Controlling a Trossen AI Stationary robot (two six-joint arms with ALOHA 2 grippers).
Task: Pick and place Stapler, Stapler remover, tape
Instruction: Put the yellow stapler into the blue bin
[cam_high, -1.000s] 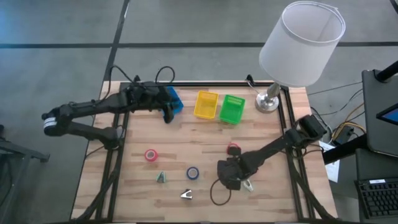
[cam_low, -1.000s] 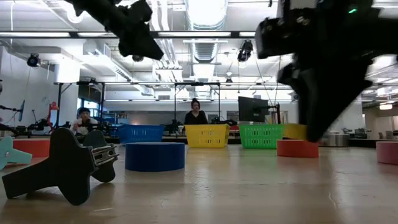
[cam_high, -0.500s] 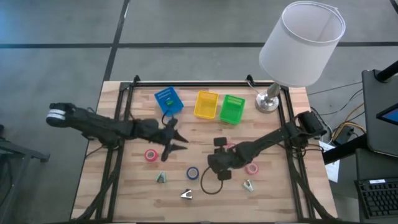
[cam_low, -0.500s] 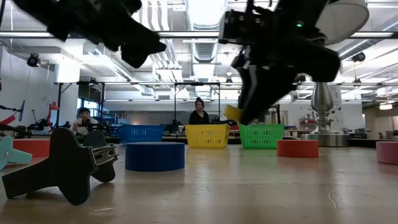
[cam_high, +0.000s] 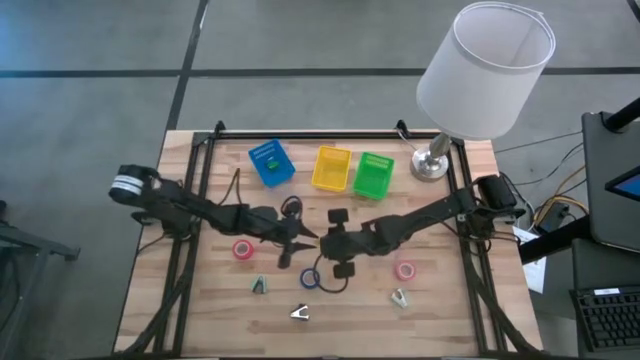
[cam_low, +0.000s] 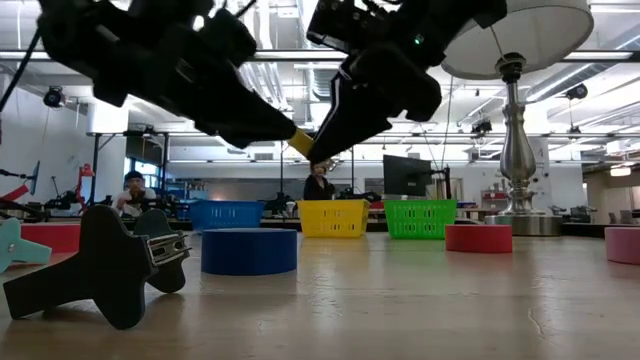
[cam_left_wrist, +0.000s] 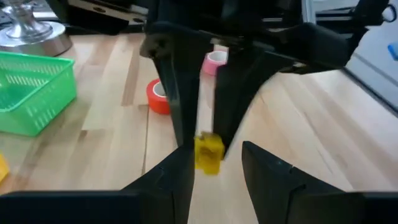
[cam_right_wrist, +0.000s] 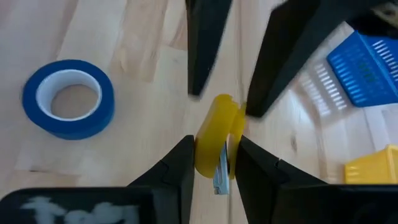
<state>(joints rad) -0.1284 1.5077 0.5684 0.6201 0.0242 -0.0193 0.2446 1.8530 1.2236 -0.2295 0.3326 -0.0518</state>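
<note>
A small yellow staple remover (cam_right_wrist: 216, 127) hangs in mid-air over the table's middle, between the two grippers. My right gripper (cam_high: 327, 241) reaches in from the table's right and is shut on it. My left gripper (cam_high: 306, 240) reaches in from the left and is open, with its fingers (cam_right_wrist: 202, 56) on either side of the remover's free end. A blue tape roll (cam_high: 310, 278) lies flat below them. One pink-red roll (cam_high: 242, 249) lies toward the left and another (cam_high: 405, 270) toward the right. No stapler shows. My right gripper pinches the yellow staple remover by its two flat sides (cam_right_wrist: 208, 149) between its fingers. It comes from the table's right, slanting down. The remover is lifted clear of the table (cam_low: 300, 143), sticking out past the fingertips. My left gripper: I cannot tell whether its fingers touch the remover.
Blue bin (cam_high: 271, 163), yellow bin (cam_high: 332, 168) and green bin (cam_high: 373, 175) stand in a row at the far edge, with a lamp base (cam_high: 431, 165) to their right. Near the front edge lie a teal staple remover (cam_high: 259, 286), a pale one (cam_high: 300, 313) and another (cam_high: 399, 297).
My left gripper has swung from the blue bin at the far edge toward the table's middle and near side. My right gripper has moved from the near right toward the left and the far edge, carrying the yellow remover. The two grippers now meet tip to tip.
</note>
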